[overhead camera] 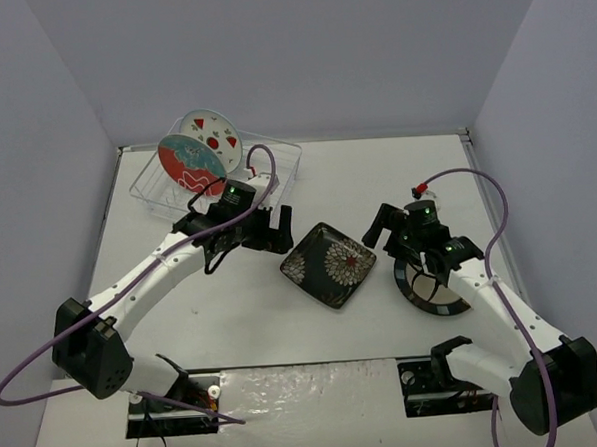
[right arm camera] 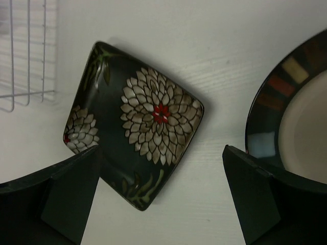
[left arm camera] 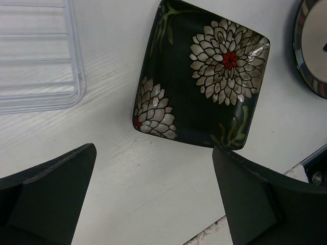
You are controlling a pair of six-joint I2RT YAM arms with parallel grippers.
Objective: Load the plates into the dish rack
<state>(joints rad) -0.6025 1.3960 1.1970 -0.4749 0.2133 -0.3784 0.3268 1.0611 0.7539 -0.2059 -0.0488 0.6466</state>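
The black square floral plate (overhead camera: pixel 331 265) (left arm camera: pixel 204 76) (right arm camera: pixel 138 122) lies flat on the table between the arms. Right of it, a dark-rimmed round plate (overhead camera: pixel 422 295) (left arm camera: pixel 312 48) (right arm camera: pixel 296 120) with a beige centre lies partly under my right arm. A white plate with red fruit marks (overhead camera: pixel 214 135) and a red plate with a teal flower (overhead camera: pixel 187 164) stand upright in the clear dish rack (overhead camera: pixel 280 164) (left arm camera: pixel 41 61) (right arm camera: pixel 25 56). My left gripper (overhead camera: pixel 269 231) (left arm camera: pixel 153 150) hangs open left of the square plate. My right gripper (overhead camera: pixel 394 238) (right arm camera: pixel 161 150) is open between the two flat plates.
Grey walls close in the white table on three sides. The arm bases (overhead camera: pixel 173 400) sit at the near edge, and purple cables (overhead camera: pixel 476 179) loop over both arms. The rack fills the far left corner.
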